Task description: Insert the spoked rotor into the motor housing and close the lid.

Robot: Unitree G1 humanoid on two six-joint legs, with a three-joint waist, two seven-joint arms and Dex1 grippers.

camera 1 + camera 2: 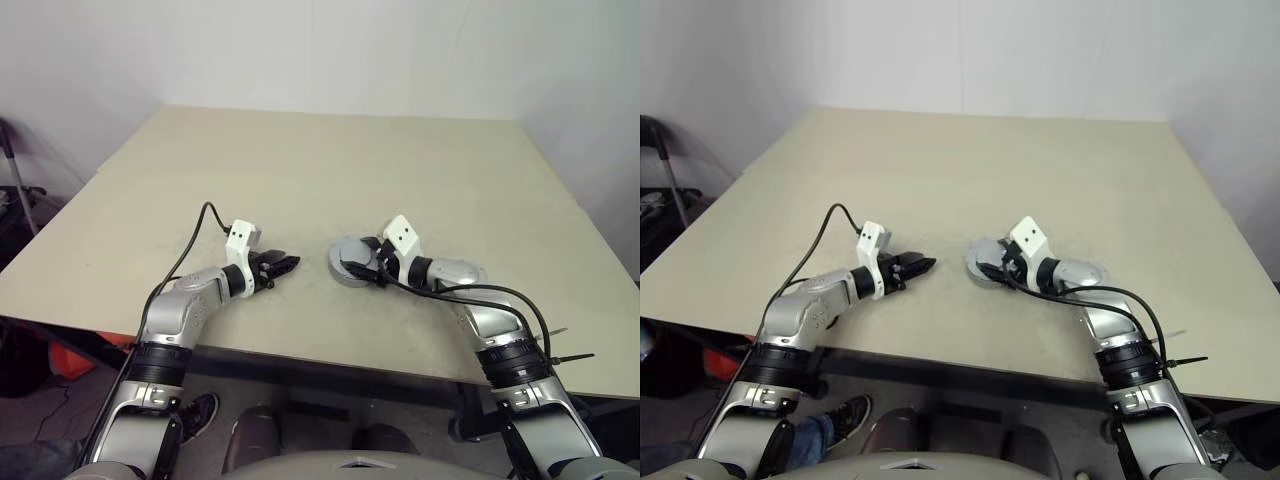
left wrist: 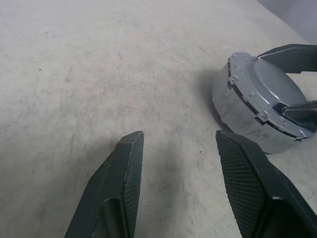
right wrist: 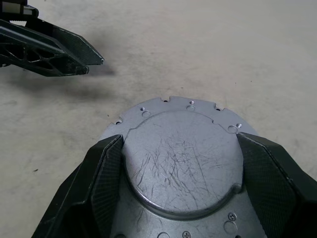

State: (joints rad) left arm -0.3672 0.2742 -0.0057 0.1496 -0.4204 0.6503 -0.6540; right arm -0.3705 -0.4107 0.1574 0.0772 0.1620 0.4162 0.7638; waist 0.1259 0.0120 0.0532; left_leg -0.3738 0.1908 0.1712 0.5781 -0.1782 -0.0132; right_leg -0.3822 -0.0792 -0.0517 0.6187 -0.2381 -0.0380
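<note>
Beige tabletop (image 1: 300, 160) carried the motor housing (image 2: 233, 106) near its front edge, lid (image 3: 183, 158) seated on top; I read no markings. My right gripper (image 3: 181, 163) straddled the lid, fingers against its rim. My left gripper (image 2: 176, 148) hung half-open nearby, holding nothing.

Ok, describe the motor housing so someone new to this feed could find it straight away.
Start at the big beige table and look near its front edge, between the two arms. The motor housing is the round silver-grey metal drum there, with the lid on top, its edge notched and its raised centre scratched. It sits between the right hand's black fingers; the left hand beside it is open.
</note>
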